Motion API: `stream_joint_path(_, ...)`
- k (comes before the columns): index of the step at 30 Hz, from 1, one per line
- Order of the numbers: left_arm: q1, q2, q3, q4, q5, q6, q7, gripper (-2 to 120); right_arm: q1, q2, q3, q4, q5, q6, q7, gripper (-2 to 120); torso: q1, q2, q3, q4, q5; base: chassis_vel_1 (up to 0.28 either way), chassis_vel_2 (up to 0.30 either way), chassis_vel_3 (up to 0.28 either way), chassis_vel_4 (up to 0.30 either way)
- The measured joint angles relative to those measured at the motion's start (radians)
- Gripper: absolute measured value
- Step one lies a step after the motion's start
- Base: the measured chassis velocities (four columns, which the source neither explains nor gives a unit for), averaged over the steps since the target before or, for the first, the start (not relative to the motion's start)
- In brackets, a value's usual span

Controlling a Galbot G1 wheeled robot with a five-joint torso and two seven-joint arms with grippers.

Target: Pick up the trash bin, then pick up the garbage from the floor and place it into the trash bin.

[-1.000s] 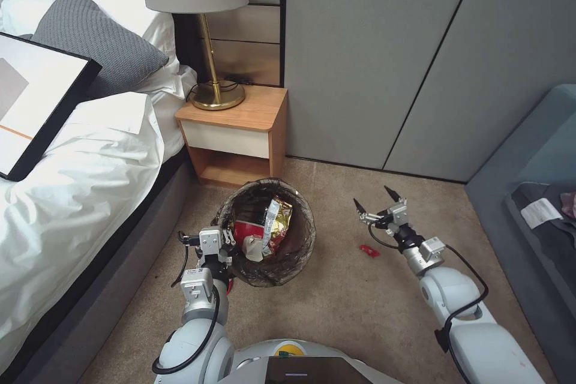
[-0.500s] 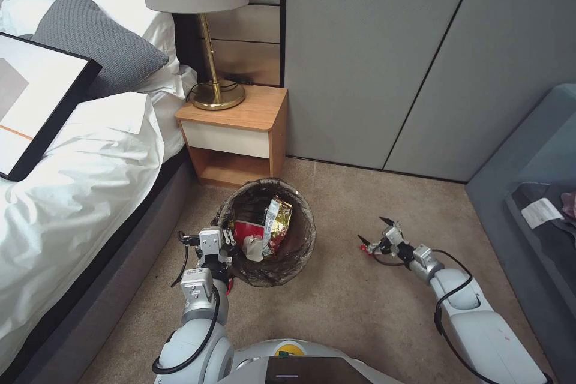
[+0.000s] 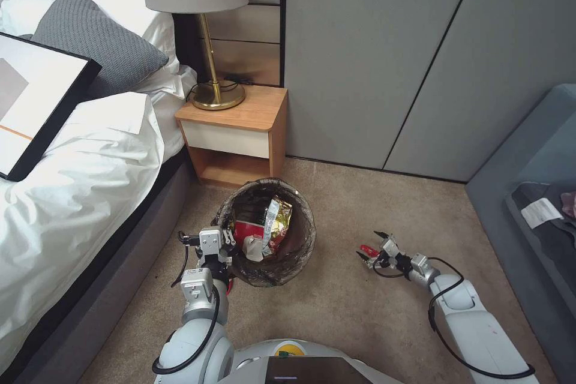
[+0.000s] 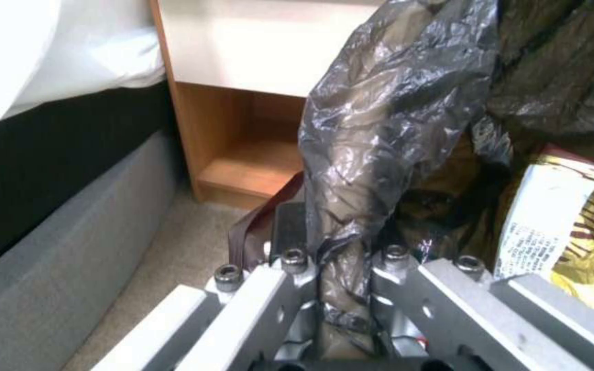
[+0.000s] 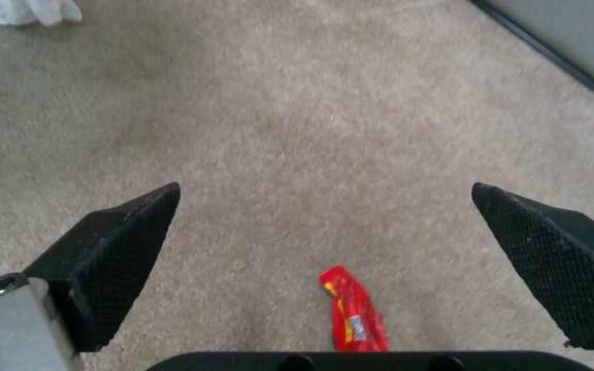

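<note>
Carpet, R hand low, spread round wrapper

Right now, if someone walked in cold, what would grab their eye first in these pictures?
Probably the trash bin on the carpet before the nightstand, stuffed with wrappers, the left gripper clamped on its bag-lined rim. Next, the right gripper, fingers spread wide, low over a small red wrapper on the floor.
</note>
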Motion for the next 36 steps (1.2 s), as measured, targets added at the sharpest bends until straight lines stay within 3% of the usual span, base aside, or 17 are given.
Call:
stream_joint_path(10,0.0,0.0,0.0,0.0,0.0,0.0,0.0,2,0.065,0.022,-0.013,-0.153,-0.032,0.014,0.059,100,0.0,0.0,0.0,0.0,0.0,0.0,0.0,0.0,0.0)
stream_joint_path(36,0.0,0.0,0.0,0.0,0.0,0.0,0.0,2,0.144,0.059,-0.047,-0.309,-0.022,-0.012,0.211,98,0.0,0.0,0.0,0.0,0.0,0.0,0.0,0.0,0.0)
